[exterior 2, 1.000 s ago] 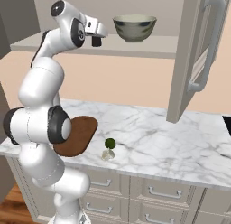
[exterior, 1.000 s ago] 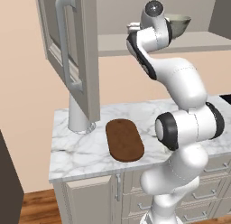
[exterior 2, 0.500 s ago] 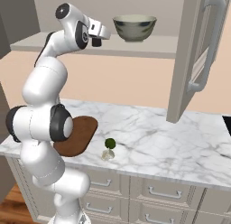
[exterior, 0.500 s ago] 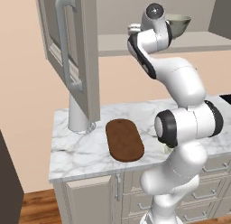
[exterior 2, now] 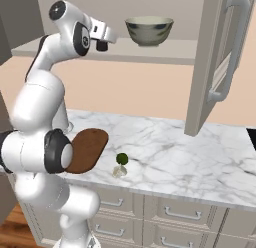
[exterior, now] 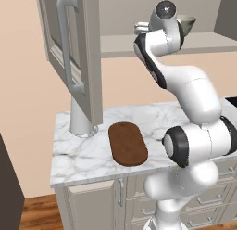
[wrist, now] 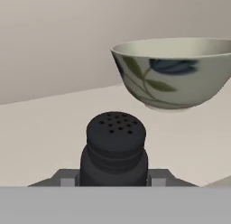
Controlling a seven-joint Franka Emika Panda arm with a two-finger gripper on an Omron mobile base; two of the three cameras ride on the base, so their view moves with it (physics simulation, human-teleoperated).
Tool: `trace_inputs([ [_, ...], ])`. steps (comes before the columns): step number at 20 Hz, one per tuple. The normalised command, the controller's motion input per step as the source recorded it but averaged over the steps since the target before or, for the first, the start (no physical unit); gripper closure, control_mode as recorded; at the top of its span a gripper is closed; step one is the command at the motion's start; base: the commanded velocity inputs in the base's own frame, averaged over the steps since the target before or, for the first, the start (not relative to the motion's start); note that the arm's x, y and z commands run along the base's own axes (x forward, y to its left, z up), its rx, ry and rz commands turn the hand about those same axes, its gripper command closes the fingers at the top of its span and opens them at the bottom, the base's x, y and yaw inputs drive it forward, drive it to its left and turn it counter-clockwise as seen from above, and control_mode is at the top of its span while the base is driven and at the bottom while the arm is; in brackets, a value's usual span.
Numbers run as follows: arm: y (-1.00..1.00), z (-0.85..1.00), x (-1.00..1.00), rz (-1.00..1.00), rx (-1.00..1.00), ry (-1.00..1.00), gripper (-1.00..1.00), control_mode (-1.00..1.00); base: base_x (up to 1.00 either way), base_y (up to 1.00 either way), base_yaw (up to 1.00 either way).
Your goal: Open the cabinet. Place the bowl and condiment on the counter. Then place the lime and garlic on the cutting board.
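The cabinet is open, its door (exterior: 88,62) (exterior 2: 210,67) swung out. On its shelf stands the bowl (wrist: 176,78) (exterior 2: 149,31) (exterior: 186,24), pale-rimmed with a leaf pattern. The condiment (wrist: 115,146), a dark shaker with a holed top, sits just left of the bowl. My gripper (wrist: 113,181) (exterior 2: 102,42) (exterior: 140,27) is at shelf height, fingers pressed to the shaker's two sides. Below on the counter (exterior 2: 190,157) lie the lime (exterior 2: 121,158) and the garlic (exterior 2: 118,171), beside the cutting board (exterior 2: 86,149) (exterior: 127,143).
A white paper-towel roll (exterior: 81,118) stands at the counter's left back, under the open door. A second open door with a bar handle (exterior 2: 227,57) hangs out over the counter's right part. Drawer units (exterior 2: 175,212) sit below the slab.
The hand has drawn back a little with the shaker. The arm's upper joints have shifted a little. Bowl, lime and garlic have not moved.
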Motion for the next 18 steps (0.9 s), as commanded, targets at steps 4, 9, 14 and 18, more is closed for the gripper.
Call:
trace_inputs([
  [4,-0.1,-0.07,-1.0,0.15,0.0,-0.03,1.0,-1.0,0.0,0.0,0.0],
  [9,-0.19,0.11,-1.0,0.17,0.02,-0.03,1.0,-1.0,0.0,0.0,0.0],
  [14,-0.2,-0.01,-1.0,0.18,0.01,-0.01,1.0,-1.0,0.0,0.0,0.0],
  [18,-0.13,-0.75,-1.0,0.26,-0.03,0.02,1.0,-1.0,0.0,0.0,0.0],
])
